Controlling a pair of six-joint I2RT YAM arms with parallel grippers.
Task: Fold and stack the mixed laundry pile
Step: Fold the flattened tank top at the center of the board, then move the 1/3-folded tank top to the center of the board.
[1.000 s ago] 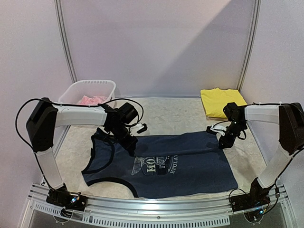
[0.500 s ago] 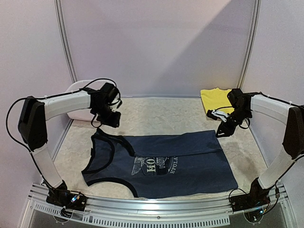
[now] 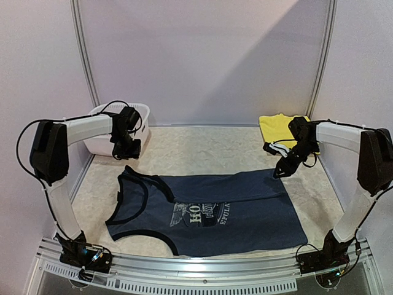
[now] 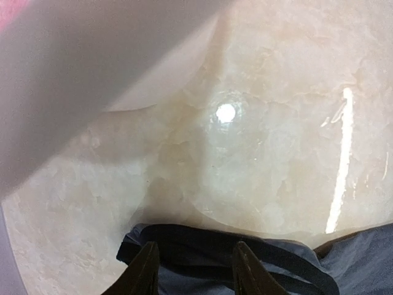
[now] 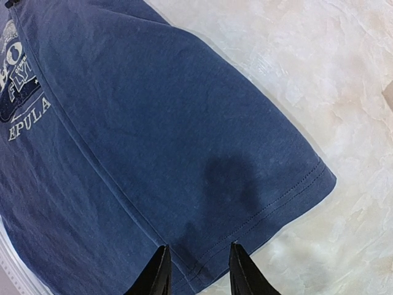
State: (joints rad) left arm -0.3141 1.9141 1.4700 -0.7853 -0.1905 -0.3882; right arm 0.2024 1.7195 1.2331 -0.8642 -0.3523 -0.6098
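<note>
The navy tank top (image 3: 209, 212) with white print lies spread flat on the table, folded lengthwise along its far edge, straps to the left. My left gripper (image 3: 126, 150) is open and empty, raised above the table next to the white basket, over the top's strap (image 4: 202, 249). My right gripper (image 3: 281, 169) is open and empty, just above the top's far right hem corner (image 5: 288, 190). A folded yellow garment (image 3: 277, 130) lies at the back right. The pink garment is hidden in the top view; a pink sliver (image 4: 12, 12) shows in the left wrist view.
The white plastic basket (image 3: 98, 140) stands at the back left, partly behind my left arm. The table's metal front rail (image 3: 196, 270) runs along the near edge. The booth's back wall posts rise at both sides.
Both grippers let go of the folded flap's near edge and lifted. My left gripper moved back and left to the basket. My right gripper rose and now hangs still above the hem corner.
</note>
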